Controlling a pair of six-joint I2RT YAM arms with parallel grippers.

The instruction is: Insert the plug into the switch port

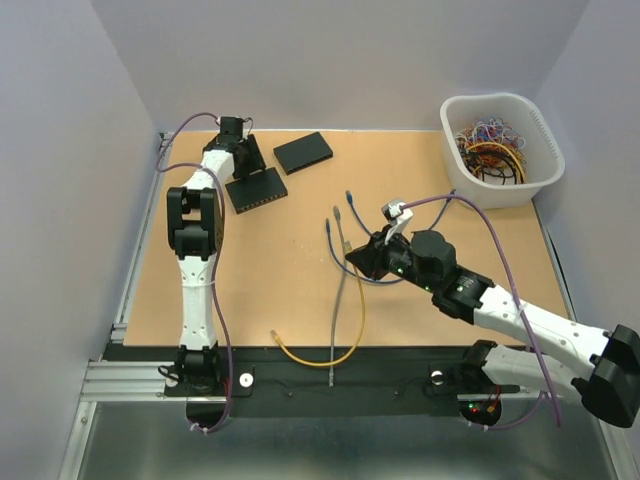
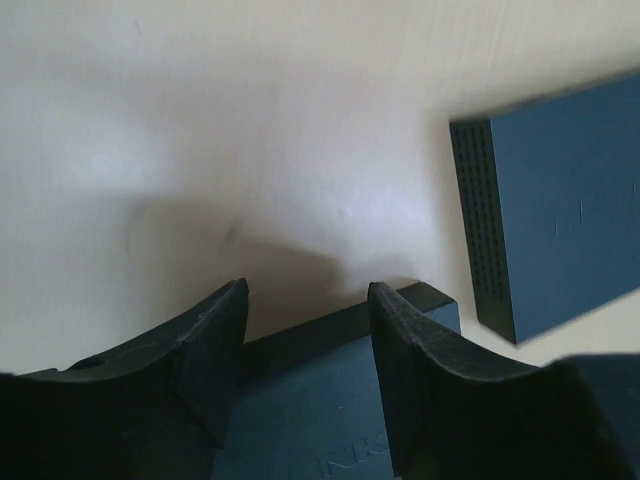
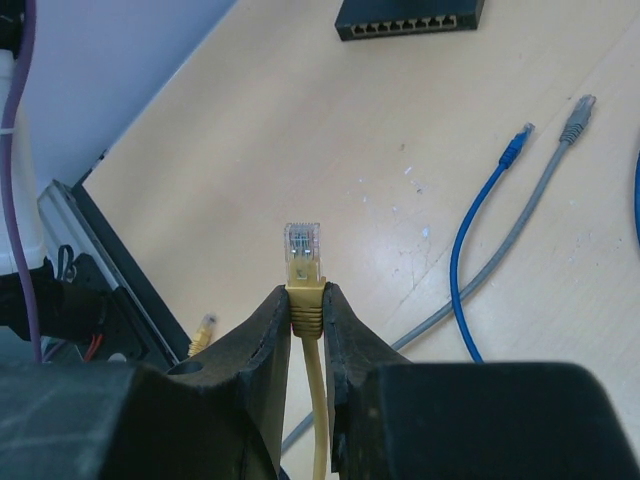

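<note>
**Plug held, switch not yet reached**

The table fills the overhead view, with a white basket of cable scraps at upper right. The target switch lies at upper left, ports toward the bottom of the frame, and a second switch sits just beyond it. The left gripper hovers over the target switch's rear edge, jaws apart and clamping nothing (contact cannot be judged). Loose blue and grey cables lie right of centre. The right gripper is closed on the yellow boot of the plug, which points upward at mid-frame, well apart from the ports.

Likely hazards:
- The unclamped switch may slide when pushed.
- The plug may pivot in its narrow pinch and meet the port skewed.
- The trailing yellow cable may drag.
</note>
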